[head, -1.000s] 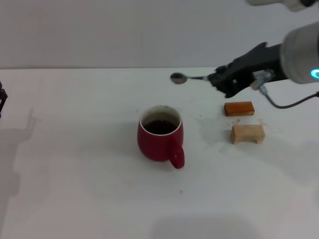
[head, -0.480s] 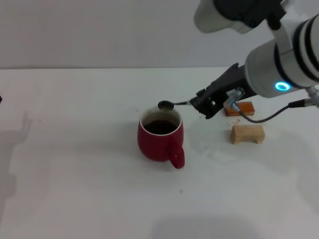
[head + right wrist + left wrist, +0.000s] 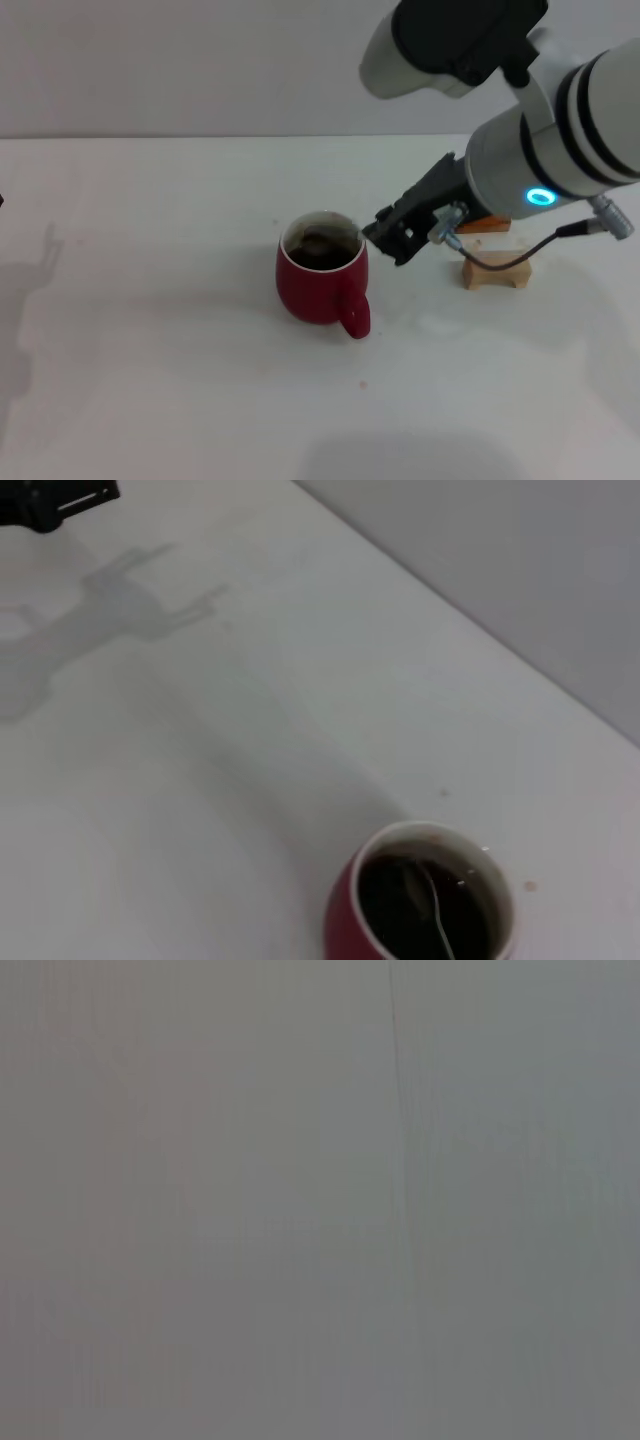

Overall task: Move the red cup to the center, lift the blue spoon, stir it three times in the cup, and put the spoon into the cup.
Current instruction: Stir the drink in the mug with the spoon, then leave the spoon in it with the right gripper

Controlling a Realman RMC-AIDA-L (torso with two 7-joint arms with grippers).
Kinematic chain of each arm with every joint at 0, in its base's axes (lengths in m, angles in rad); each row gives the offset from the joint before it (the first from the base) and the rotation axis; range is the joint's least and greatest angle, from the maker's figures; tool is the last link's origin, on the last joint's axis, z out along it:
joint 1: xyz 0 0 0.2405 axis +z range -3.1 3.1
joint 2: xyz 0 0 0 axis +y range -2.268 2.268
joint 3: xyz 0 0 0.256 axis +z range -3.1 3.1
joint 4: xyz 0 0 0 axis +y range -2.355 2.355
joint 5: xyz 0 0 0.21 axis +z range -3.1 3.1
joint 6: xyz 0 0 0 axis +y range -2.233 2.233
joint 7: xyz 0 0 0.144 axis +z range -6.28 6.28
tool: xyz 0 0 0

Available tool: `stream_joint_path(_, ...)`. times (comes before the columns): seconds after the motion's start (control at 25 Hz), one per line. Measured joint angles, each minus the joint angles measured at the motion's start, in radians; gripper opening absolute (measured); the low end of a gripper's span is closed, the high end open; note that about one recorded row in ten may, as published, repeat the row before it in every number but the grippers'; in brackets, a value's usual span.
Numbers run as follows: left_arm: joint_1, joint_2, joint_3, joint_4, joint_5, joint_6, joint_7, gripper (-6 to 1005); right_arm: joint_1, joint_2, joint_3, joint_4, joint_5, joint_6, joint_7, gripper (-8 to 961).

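The red cup [image 3: 321, 268] stands mid-desk with the right gripper [image 3: 392, 236] just beside its rim and a wooden block [image 3: 496, 272] behind that, while the desk's [image 3: 150, 330] left and front edges lie open

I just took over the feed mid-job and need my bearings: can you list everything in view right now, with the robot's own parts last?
cup: one, dark red with white inside, dark liquid in it, near the middle of the table, handle toward the robot.
spoon: one, its thin handle and bowl end dipped in the cup's liquid; held from the cup's right side.
wooden block: one, tan, right of the cup, partly behind the right arm.
orange-brown block: one, only a sliver showing behind the right arm, beyond the wooden block.
table: one, white.
right gripper: one, black, just right of the cup's rim, shut on the spoon.
left gripper: one, black, far off at the table's left side.
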Motion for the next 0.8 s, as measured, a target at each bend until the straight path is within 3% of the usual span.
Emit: stream_joint_path(0.8,0.008,0.0,0.0,0.0,0.0,0.001,0.001,827,0.064,-0.003,-0.029,-0.212,0.037,-0.122,-0.038,124)
